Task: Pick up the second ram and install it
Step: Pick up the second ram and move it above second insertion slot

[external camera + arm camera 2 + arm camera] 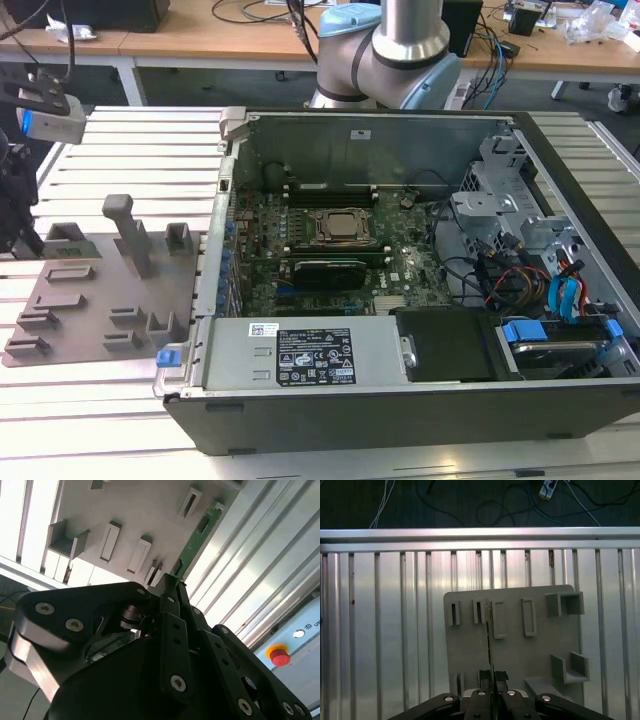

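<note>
The arm (392,40) is standing at the far side of the exterior view, showing a silver link above a pale-blue joint. In the first wrist view the gripper (492,676) is pointing down. Its black fingers (170,625) are pressing together on the second ram (198,536), which is projecting past the fingertips.

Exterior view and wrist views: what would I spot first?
The big open computer case on the exterior view's right, its green motherboard showing. In the second wrist view, the black gripper pinches a thin green memory stick, with the grey tray behind it.
</note>
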Available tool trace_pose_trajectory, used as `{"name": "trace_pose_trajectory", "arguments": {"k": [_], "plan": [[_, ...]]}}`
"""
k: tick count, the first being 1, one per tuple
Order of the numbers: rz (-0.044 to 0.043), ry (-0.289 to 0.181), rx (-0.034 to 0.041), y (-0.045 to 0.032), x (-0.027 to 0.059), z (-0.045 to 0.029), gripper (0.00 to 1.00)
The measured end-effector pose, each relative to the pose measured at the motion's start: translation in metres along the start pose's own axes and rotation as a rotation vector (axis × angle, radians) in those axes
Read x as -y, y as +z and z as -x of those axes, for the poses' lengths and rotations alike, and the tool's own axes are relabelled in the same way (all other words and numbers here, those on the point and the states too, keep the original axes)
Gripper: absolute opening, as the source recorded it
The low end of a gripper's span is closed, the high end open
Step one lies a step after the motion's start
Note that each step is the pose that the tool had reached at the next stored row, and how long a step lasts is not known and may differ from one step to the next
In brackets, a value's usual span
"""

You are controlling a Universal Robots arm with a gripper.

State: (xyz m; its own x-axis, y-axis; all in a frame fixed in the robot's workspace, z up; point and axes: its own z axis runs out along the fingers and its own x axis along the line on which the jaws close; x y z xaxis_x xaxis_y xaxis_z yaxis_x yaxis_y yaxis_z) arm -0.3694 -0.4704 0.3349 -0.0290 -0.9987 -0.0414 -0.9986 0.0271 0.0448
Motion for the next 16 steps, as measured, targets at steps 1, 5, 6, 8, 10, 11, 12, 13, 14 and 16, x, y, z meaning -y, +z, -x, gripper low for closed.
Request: {"name": "trace_pose_trajectory", "arguments": {"k": [1,5,6,8,10,11,12,13,14,16], "plan": [[0.0001,0.0,-0.0001,-0.0041,-0.0002,0.0002,0.14],[0.0001,0.0,-0.0001,-0.0199,-0.0009,0.0008,0.14],[0.0002,0.0,-0.0001,-0.0221,-0.001,0.0009,0.14],[0.0001,0.0,-0.0001,-0.0278,-0.0013,0.0012,0.14],[0.0001,0.0,-0.0001,-0.0358,-0.0016,0.0015,0.14],[0.0001,0.0,-0.0001,-0.04,-0.0018,0.0017,0.14],[0.0,0.0,-0.0001,-0.045,-0.002,0.0019,0.14],[0.0001,0.0,-0.0001,-0.0509,-0.0023,0.0021,0.14],[0.0001,0.0,-0.0001,-0.0566,-0.0025,0.0023,0.14],[0.0001,0.0,-0.0001,-0.0644,-0.0029,0.0027,0.14]]}}
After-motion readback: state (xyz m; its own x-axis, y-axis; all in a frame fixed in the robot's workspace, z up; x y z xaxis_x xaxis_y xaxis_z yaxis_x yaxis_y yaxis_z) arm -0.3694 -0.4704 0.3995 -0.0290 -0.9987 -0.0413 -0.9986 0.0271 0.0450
